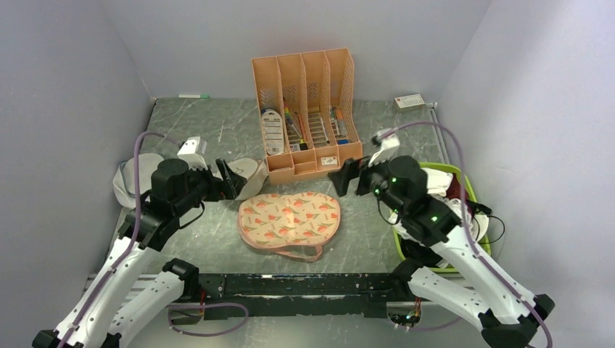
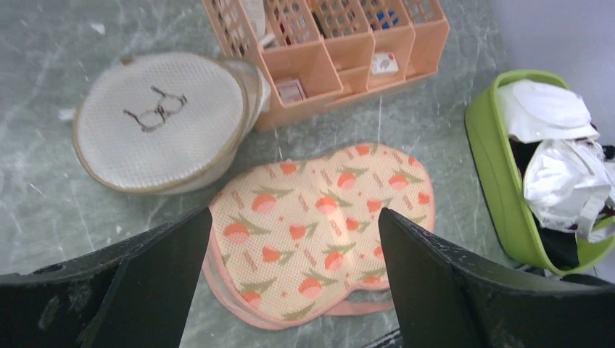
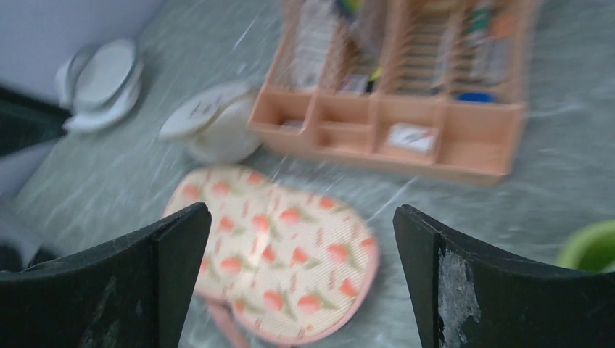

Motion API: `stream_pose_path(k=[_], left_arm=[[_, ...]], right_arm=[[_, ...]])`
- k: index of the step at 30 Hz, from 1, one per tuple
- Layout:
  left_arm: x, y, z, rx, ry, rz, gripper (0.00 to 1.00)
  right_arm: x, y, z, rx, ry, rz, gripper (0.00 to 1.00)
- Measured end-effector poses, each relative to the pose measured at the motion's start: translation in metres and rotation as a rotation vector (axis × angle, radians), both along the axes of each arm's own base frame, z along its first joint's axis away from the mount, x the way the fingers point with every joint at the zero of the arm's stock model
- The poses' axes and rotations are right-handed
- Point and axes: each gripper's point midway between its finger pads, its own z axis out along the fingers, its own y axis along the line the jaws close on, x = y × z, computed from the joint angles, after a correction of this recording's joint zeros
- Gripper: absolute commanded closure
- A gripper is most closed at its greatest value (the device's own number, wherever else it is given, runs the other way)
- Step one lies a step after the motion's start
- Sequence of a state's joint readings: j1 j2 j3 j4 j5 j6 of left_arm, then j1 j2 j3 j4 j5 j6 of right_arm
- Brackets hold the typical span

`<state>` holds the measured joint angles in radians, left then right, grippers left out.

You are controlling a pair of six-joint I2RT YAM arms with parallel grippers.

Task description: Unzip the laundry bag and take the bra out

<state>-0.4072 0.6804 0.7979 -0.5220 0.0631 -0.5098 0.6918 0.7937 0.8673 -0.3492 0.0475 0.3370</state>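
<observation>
- Starting at the far left, a stack of pale round items (image 1: 133,177) is seen on the grey marbled counter (image 1: 217,239), near the left wall.
- The left pincer (image 1: 232,180) is held open, its two black fingers (image 2: 145,275) spread wide. It is raised off the counter and pointed toward the middle.
- A round beige pouch (image 2: 156,119) with a glasses drawing is seen just behind that pincer. It leans against the left end of the organizer.
- The laundry bag (image 1: 290,216) is laid flat at the centre of the counter between the two pincers, fruit-print side up. It is touched by neither pincer. Its pink loop strap (image 1: 301,252) is trailed along the near edge.
- A peach four-slot organizer (image 1: 308,101) is stood just behind the bag, filled with small items too small to be named.
- The right pincer (image 1: 344,176) is likewise held open, fingers (image 3: 479,283) spread wide. It is raised near the bag's right lobe; its wrist view is blurred.
- A green basket (image 2: 484,156) is placed at the right edge, with white and dark garments (image 2: 551,138) heaped inside.
</observation>
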Motion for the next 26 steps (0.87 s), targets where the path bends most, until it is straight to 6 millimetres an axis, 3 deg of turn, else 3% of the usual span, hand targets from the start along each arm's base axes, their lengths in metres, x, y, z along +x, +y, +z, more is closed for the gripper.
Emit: stream_pose_path(k=[2,5,10,14,16,20,23,26], left_arm=[[0.007,0.002,0.011,0.021,-0.024,0.012,0.03],[0.018,0.008,0.052,0.044,-0.115,0.039,0.03],[0.025,0.024,0.151,0.064,-0.35,0.097,0.03],[0.012,0.039,0.222,0.053,-0.516,0.139,0.03],[0.001,0.047,0.252,0.039,-0.594,0.159,0.03],[-0.019,0.06,0.29,0.021,-0.693,0.189,0.03],[-0.028,0.067,0.307,0.019,-0.737,0.209,0.03],[-0.031,0.072,0.312,0.022,-0.751,0.224,0.03]], right_arm=[[0.01,-0.025,0.033,-0.011,-0.049,-0.139,0.0],[0.018,-0.058,0.075,-0.03,-0.123,-0.299,0.0],[0.016,-0.094,0.143,-0.042,-0.271,-0.428,0.0],[0.004,-0.112,0.197,0.002,-0.399,-0.459,0.0],[-0.003,-0.12,0.215,0.029,-0.445,-0.467,0.0],[-0.017,-0.131,0.241,0.084,-0.516,-0.467,0.0],[-0.025,-0.133,0.252,0.113,-0.547,-0.455,0.0],[-0.027,-0.132,0.256,0.122,-0.558,-0.441,0.0]])
